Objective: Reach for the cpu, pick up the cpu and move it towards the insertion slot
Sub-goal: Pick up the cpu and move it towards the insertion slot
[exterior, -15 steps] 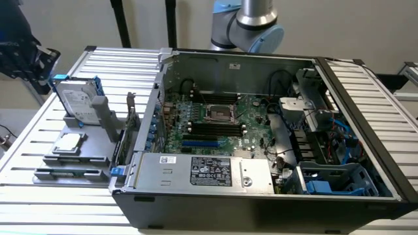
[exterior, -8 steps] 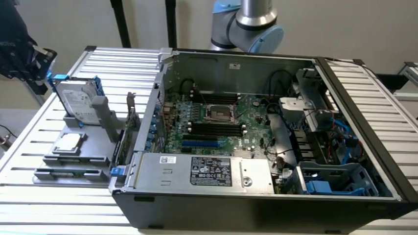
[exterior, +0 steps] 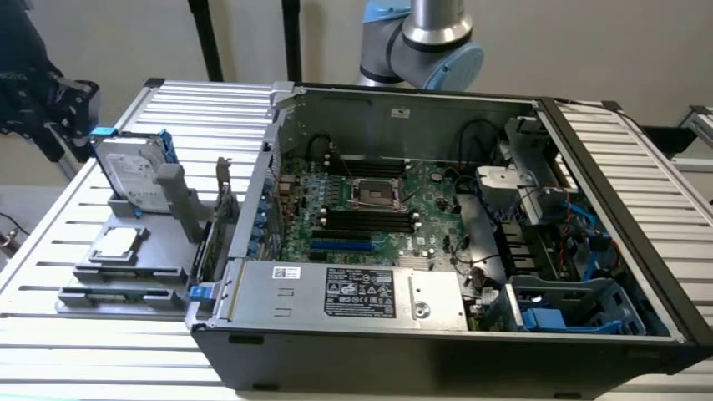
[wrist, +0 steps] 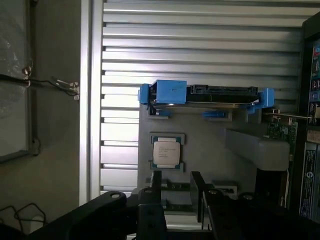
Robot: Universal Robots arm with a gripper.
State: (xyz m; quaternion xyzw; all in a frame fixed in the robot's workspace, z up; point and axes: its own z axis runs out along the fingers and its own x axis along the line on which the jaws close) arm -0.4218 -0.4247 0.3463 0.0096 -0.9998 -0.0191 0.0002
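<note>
Black end effector [wrist: 176, 174] hangs open and empty; cpu [wrist: 167, 152] nearby.

One square silver cpu [exterior: 117, 244] and one blue-railed hard drive [exterior: 128, 171] are being shown. One metal-framed insertion slot [exterior: 376, 194] is being shown.

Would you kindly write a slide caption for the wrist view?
Open claw facing the chip, lying in a grey holder beside the hard drive.

Slatted metal table [exterior: 89, 351], open computer case [exterior: 446, 355], grey fixture [exterior: 123, 276]
</note>
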